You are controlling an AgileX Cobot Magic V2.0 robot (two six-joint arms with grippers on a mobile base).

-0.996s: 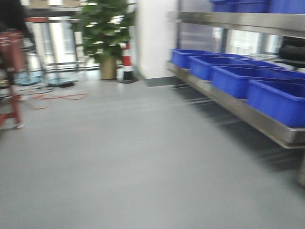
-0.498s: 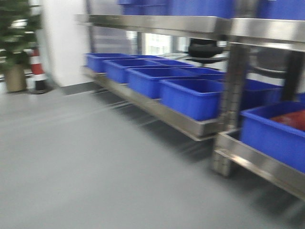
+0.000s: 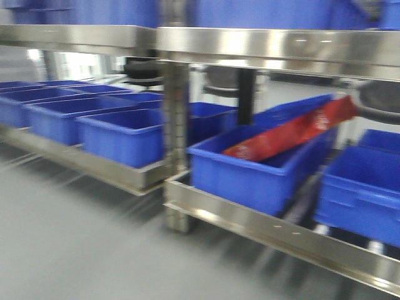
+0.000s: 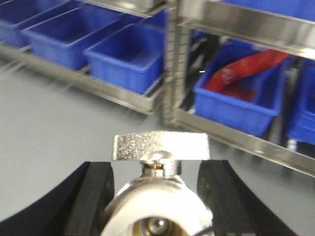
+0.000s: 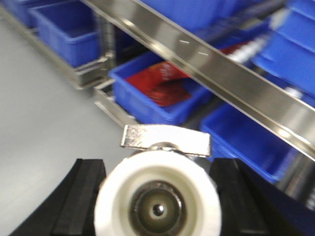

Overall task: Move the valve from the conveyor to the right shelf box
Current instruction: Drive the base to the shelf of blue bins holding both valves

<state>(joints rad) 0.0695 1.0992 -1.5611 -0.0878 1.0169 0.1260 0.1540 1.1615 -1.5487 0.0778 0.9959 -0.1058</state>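
1. Left gripper: the two black fingers are closed against either side of the left-hand valve. This is a metal body with a white end cap, and a flat silver butterfly handle lies crosswise on top.
2. Right gripper: its jaws likewise clamp the right-hand valve, whose white cap faces the camera and whose silver handle also lies crosswise.
3. Both valves are held above the grey floor, on the near side of the steel shelf rack and apart from it.
4. An upright post divides the lower shelf. To its left, a row of blue boxes runs away towards the far left.
5. Just right of the post, a blue box contains a red package, which slants upward to the right.
6. A second blue box stands beside it, farther right.
7. Every view is motion-blurred, so fine detail is unreadable.
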